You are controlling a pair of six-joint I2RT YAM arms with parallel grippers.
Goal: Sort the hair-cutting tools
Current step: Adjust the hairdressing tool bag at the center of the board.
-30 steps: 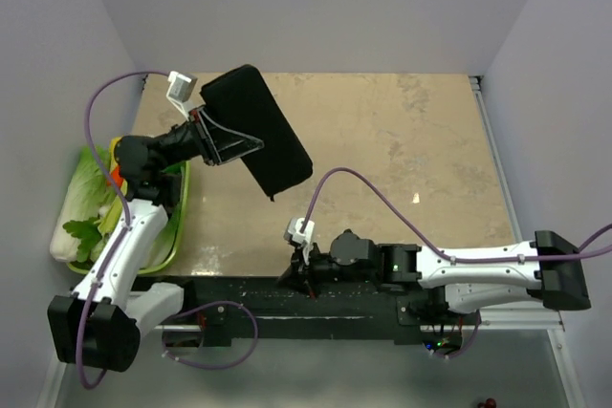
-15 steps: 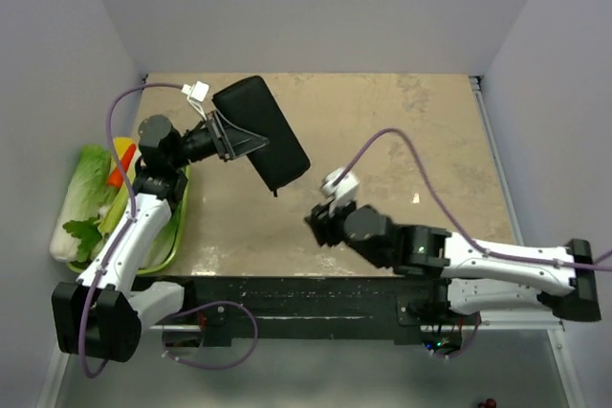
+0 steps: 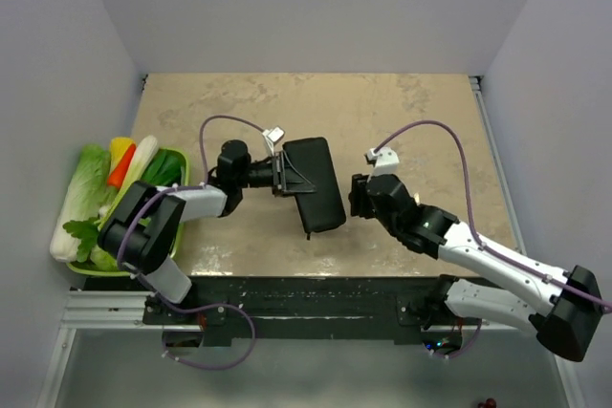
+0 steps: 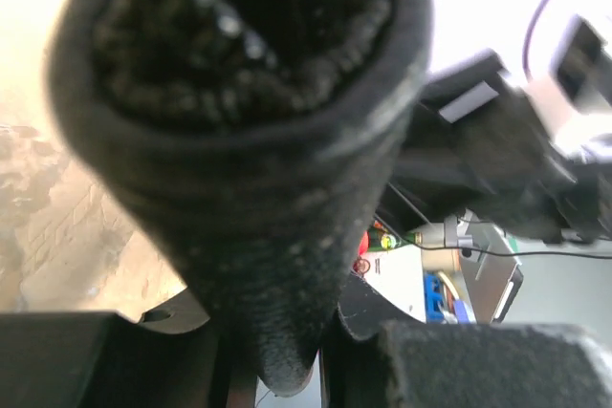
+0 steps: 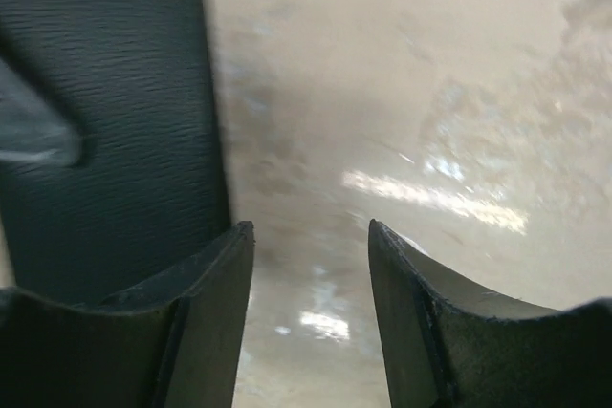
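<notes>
Presently the left jaws clamp one end of the black case (image 3: 317,200) over the tabletop (image 3: 421,121), and the right jaws stand parted just beside its far edge; no scissors or combs show anywhere, so their place cannot be told. Risk: held at one end only, the case may twist as the right jaws close, spoiling the grip. Only the left wrist view shows what looks like a zip seam (image 4: 251,7); the top view shows both arms together.

The fabric case (image 3: 316,196) is black and finely grained; the worktop (image 3: 411,121) mottled beige; the left-side tray (image 3: 182,161) green; the right gripper's (image 5: 308,231) fingers (image 5: 206,312) black.
</notes>
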